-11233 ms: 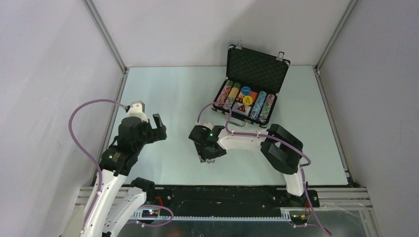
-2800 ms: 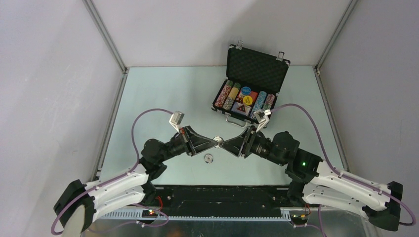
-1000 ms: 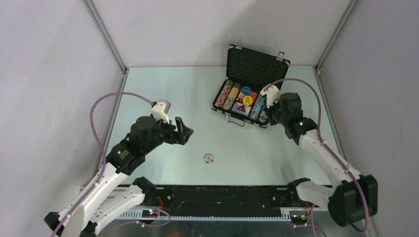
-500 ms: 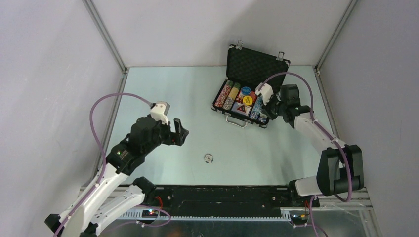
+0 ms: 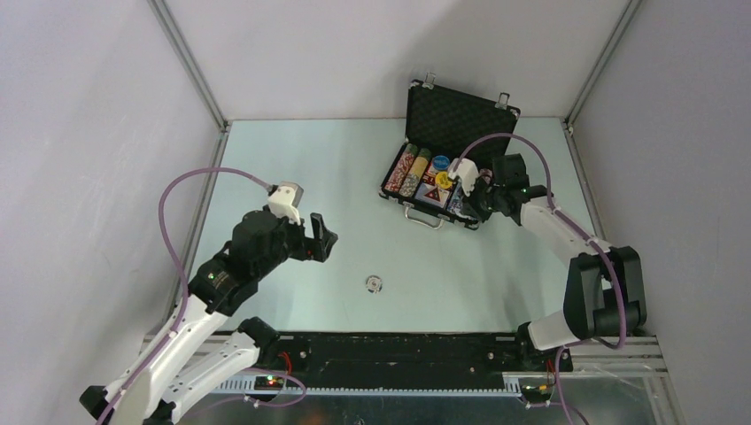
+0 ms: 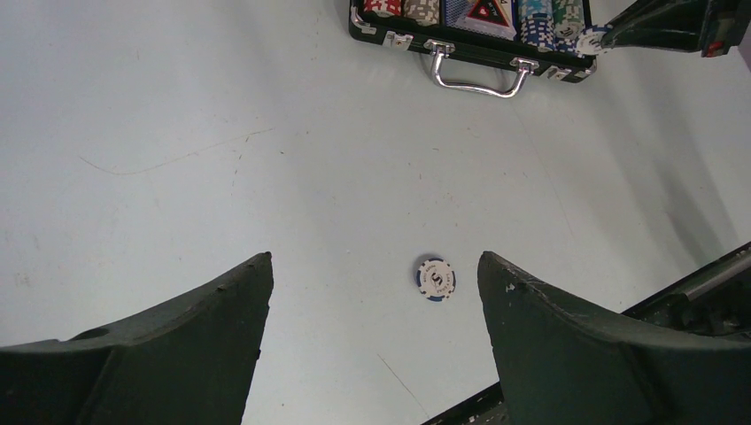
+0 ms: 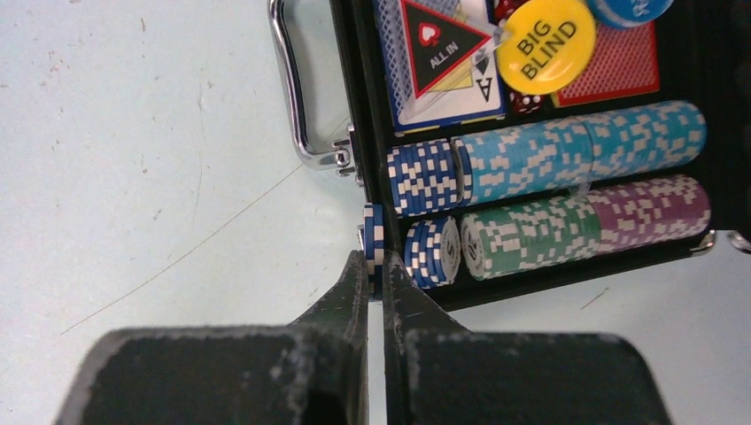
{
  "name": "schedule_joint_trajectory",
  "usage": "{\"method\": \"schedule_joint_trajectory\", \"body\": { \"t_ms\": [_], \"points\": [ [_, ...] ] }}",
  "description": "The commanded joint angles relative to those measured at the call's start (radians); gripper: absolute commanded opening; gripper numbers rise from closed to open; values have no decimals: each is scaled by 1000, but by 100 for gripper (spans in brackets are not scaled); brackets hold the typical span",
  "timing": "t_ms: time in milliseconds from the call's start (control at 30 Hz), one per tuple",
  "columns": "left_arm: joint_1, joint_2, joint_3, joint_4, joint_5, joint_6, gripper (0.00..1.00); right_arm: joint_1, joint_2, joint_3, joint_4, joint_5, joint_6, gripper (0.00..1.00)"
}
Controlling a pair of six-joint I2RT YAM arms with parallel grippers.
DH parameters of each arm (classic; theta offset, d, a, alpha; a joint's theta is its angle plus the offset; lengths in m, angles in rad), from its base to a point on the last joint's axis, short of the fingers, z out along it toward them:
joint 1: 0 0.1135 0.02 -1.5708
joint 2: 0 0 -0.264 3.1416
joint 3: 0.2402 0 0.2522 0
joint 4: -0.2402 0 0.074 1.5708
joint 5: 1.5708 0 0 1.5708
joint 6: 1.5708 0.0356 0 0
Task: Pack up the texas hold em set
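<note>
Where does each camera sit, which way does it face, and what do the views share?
Top external: above and behind the bases, looking down on the table; the left arm and right arm show.
Left wrist: on the left arm, looking forward across the table; the open left end effector frames a loose chip.
Right wrist: looking down at a corner of the open case; the right end effector is shut on a blue chip.
Shared: the case shows in all three; the loose chip in top and left wrist.

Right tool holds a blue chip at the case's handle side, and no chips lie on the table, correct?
No: left wrist view shows one loose chip on the table. Right tool does hold a blue chip at the case's handle side.
</note>
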Motion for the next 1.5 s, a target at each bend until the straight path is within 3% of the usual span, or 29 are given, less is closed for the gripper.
{"method": "schedule_joint_trajectory", "body": {
  "t_ms": [0, 1067, 1467],
  "points": [
    [5, -8, -7, 16, -5, 26, 90, -1, 39, 55, -27, 12, -31, 0],
    [6, -1, -8, 17, 3, 28, 89, -6, 156, 101, -27, 172, -49, 0],
    [5, 1, -9, 16, 2, 29, 89, 10, 154, 107, 0, 335, -93, 0]
  ]
}}
